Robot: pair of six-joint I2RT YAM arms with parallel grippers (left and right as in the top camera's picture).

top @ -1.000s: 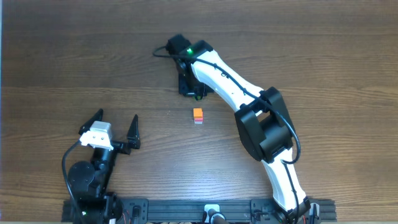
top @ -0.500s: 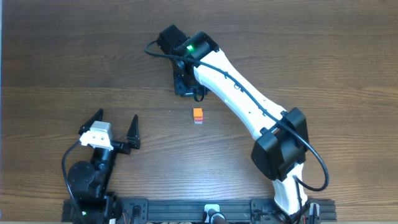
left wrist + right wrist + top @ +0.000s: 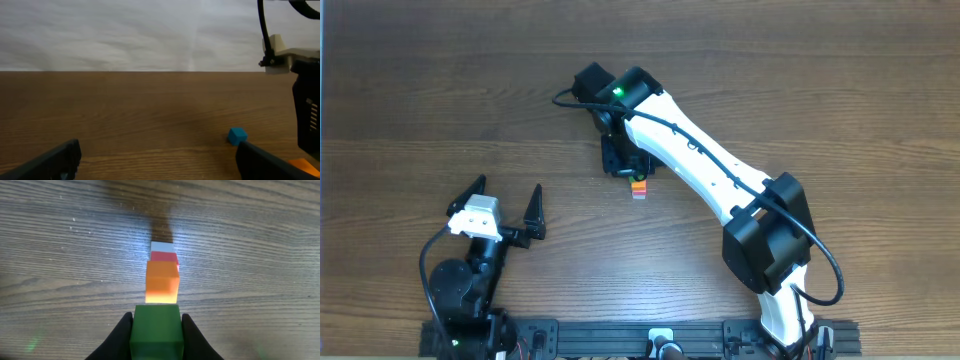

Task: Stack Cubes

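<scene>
A small stack (image 3: 639,190) stands mid-table: an orange cube (image 3: 162,282) on a red cube (image 3: 164,256) on a white cube (image 3: 162,246). My right gripper (image 3: 156,318) is shut on a green cube (image 3: 156,336), which hangs just above and slightly to the far side of the orange cube. From above, the right gripper (image 3: 624,160) sits right by the stack. A blue cube (image 3: 237,135) lies alone on the table ahead of my left gripper (image 3: 157,148). The left gripper (image 3: 507,192) rests open near the left base, holding nothing.
The brown wooden table (image 3: 840,110) stretches bare on all sides. The right arm (image 3: 710,170) crosses the middle from the lower right. In the left wrist view the right arm's dark wrist (image 3: 306,107) stands beside the blue cube.
The right gripper has come down the top view from beyond the stack and now sits over it with the green cube. The left arm has not moved.
</scene>
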